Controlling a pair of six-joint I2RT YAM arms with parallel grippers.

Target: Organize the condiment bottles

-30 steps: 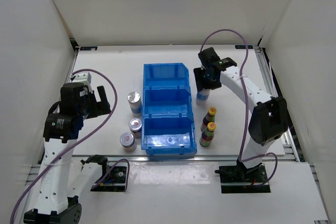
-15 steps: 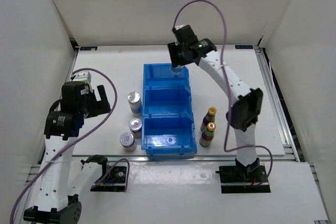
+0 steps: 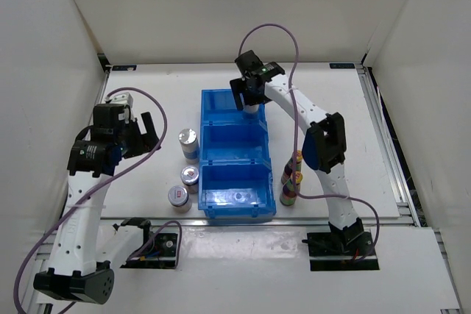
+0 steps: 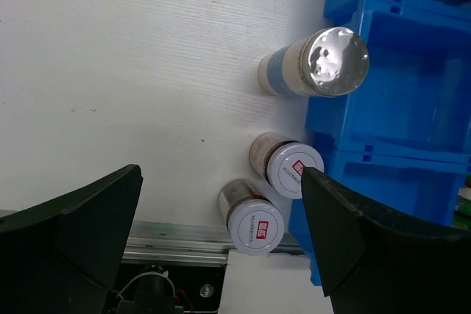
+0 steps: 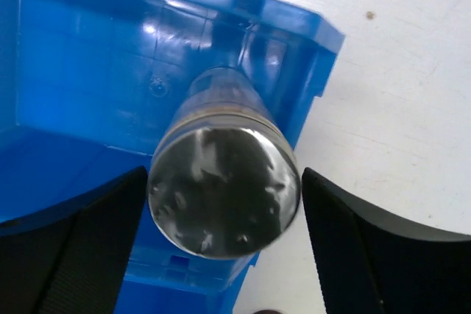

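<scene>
Item: silver-lidded can (image 5: 224,190), located in the far compartment of the blue bin (image 5: 66,64), toward its right wall.

Right pincer (image 3: 250,95): fingers are set either side of the lid; whether it is clamped or freed cannot be told. The fingers should be parted fully and then raised straight up, so the can is not tipped.

Left pincer (image 4: 221,174): spread wide, nothing held.

From above and behind the bases, my top camera looked down on the whole table (image 3: 147,101). Both wrist cameras faced down at a slant, the right much closer; all three caught the blue bin (image 3: 232,93).
</scene>
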